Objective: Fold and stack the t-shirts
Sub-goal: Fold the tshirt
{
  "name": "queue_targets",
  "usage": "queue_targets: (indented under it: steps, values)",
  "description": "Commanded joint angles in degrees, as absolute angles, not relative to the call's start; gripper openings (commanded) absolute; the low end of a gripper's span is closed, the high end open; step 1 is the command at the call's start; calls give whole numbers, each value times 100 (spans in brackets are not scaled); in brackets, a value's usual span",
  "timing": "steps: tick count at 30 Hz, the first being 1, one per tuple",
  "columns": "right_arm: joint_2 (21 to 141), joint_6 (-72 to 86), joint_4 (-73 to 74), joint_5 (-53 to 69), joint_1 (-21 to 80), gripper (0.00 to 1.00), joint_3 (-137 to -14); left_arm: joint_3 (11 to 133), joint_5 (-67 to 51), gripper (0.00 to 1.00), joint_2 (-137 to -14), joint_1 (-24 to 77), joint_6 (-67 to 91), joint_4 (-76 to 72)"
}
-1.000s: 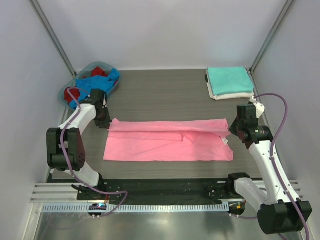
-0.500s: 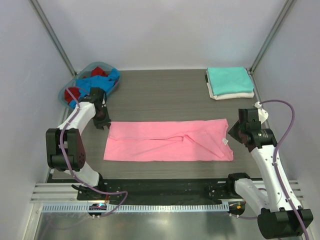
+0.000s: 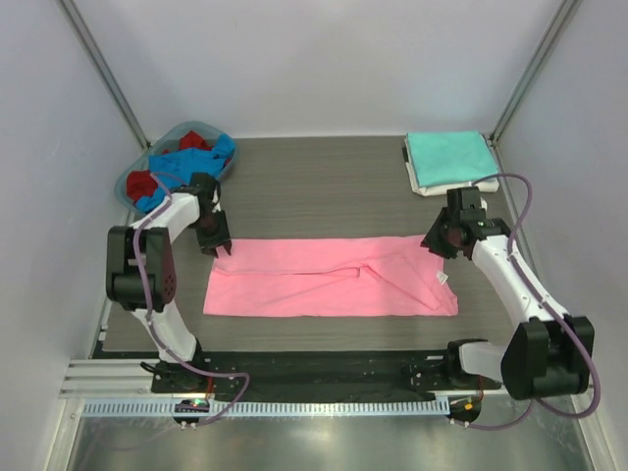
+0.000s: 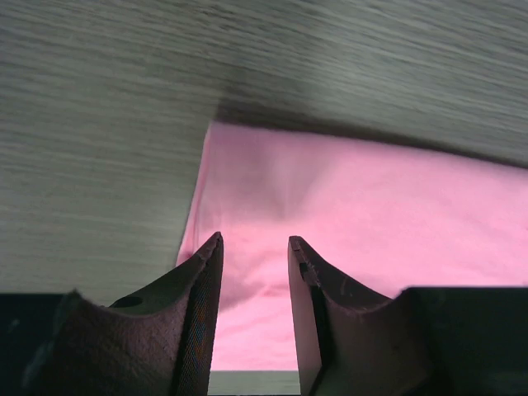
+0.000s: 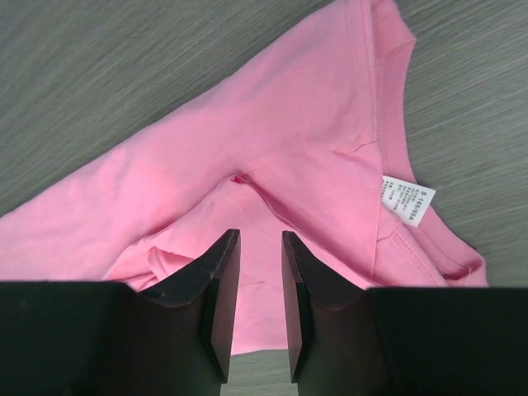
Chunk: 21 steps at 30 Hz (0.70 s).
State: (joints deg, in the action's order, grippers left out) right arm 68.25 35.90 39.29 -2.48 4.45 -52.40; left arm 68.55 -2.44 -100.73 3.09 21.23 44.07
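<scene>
A bright pink t-shirt (image 3: 329, 277) lies folded into a long flat strip across the middle of the table. My left gripper (image 3: 213, 238) hovers over its far left corner, jaws open, nothing between them; the pink cloth (image 4: 346, 206) shows below the fingers. My right gripper (image 3: 439, 241) is over the strip's far right corner, also open and empty, above the collar end with its white label (image 5: 404, 202). A folded teal t-shirt (image 3: 449, 156) rests on a folded white t-shirt (image 3: 453, 186) at the back right. Blue and red t-shirts (image 3: 186, 159) lie crumpled in the basket.
The blue-rimmed plastic basket (image 3: 131, 179) stands at the back left corner, close behind my left arm. The enclosure's white walls run along both sides and the back. A black strip and a metal rail border the near edge.
Both grippers have opened and let go of the pink shirt's far edge, which now lies flat. Both grippers have since moved in over the strip's far corners.
</scene>
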Motion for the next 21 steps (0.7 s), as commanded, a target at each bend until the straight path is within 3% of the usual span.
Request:
queue_targets:
  steps: [1,8,21]
  values:
    - [7205,3253,3280,132,483,33,-5090,7224,139,39,-10546,290,2241,4561]
    - [7786,2409,2655,993,580,43,-4922,7910,369,42,-10469,281,2311,4843]
    - [8710,1679,1969,1520,642,49,-4931,7217,-1783,45,-9431,1063,2347,4053]
